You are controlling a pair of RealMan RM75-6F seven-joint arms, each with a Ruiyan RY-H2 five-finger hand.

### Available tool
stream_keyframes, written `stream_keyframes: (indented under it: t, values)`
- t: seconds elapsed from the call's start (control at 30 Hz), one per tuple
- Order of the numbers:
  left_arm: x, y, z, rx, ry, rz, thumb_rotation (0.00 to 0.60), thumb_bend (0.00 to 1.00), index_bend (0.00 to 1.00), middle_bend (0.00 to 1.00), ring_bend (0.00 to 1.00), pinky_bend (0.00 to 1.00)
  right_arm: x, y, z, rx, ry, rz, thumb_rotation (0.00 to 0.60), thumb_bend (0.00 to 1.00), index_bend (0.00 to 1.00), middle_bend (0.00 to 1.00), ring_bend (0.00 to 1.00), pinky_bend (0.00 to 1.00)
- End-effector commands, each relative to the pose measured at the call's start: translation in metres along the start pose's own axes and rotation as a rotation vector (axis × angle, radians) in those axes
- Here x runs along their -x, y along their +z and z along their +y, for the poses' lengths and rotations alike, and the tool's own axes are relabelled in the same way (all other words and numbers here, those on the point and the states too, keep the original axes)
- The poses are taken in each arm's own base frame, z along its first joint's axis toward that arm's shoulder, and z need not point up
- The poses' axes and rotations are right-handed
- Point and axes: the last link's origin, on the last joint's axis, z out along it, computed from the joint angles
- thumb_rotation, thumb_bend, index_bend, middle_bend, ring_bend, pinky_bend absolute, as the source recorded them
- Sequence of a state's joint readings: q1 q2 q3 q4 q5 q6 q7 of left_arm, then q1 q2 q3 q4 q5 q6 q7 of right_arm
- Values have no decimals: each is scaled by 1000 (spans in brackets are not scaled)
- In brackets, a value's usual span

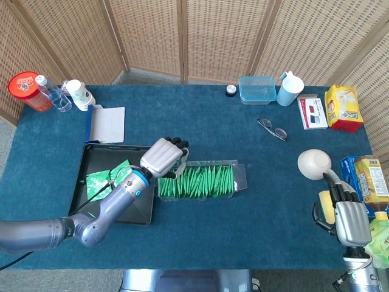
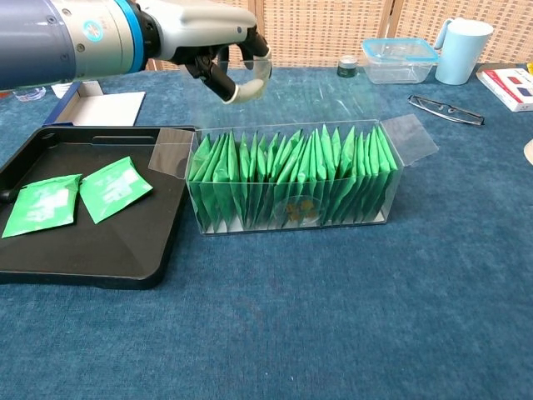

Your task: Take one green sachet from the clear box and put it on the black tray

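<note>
- Now we see one clear box (image 2: 293,179) on the blue table (image 2: 350,317), packed with a row of upright green sachets (image 2: 283,171) — too many and too tightly overlapped for us to count them surely.
- Just left of the box lies one black tray (image 2: 100,250), and on it we count two green sachets: one (image 2: 40,204) nearer the left edge, another (image 2: 117,187) beside it, both lying flat.
- Our left hand (image 2: 218,52) hangs above the left end of the box, fingers (image 2: 246,87) curled downward with the top edge of the box's clear lid between them; it doesn't touch the sachets as far as we can tell.
- From the head view the same left hand (image 1: 163,158) sits over the seam between tray and box.
- Our right hand (image 1: 345,214) rests near the table's right edge, well apart from the box — fingers straight and holding nothing.
- Along the far edge we count one lidded plastic container (image 1: 257,89), one pale blue cup (image 1: 290,89), one small dark jar (image 1: 230,90), and one pair of glasses (image 1: 272,129) nearer the middle.
- At the far left stand one red-lidded tub (image 1: 27,90), one water bottle (image 1: 53,93) and one white bottle (image 1: 79,94), with one open white box (image 1: 106,123) just behind the tray.
- On the right side we see one white bowl (image 1: 313,162), one yellow packet (image 1: 343,107) and one red-and-white carton (image 1: 312,112).
</note>
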State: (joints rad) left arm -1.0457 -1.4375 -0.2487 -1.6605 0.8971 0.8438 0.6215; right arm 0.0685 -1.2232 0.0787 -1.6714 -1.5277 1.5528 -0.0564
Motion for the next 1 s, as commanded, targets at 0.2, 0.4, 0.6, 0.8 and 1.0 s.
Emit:
stream_keyframes:
  t: [0.2,0.4,0.6,0.8,1.0]
  values:
    - [3,3,-1,-16,-6,9,518,548,556,236,234,343,0,-1,0,0,2,2,245,583,0,90,166,188]
    - [5,7,-6,-40,-4,18,544,511,581,252,241,343,0,-2,0,3,2,1,245,583,0,90,166,188]
    - [13,15,-17,-74,12,4,548,488,466,251,241,343,-1,-1,-2,1,1,2,246,583,0,90,166,188]
    - [15,20,-25,-114,27,12,523,459,232,185,183,343,-2,-1,-3,-2,2,3,248,583,0,90,166,188]
    - [14,21,-30,-128,36,34,464,442,112,88,85,343,-3,-3,-4,-3,5,6,247,583,0,90,166,188]
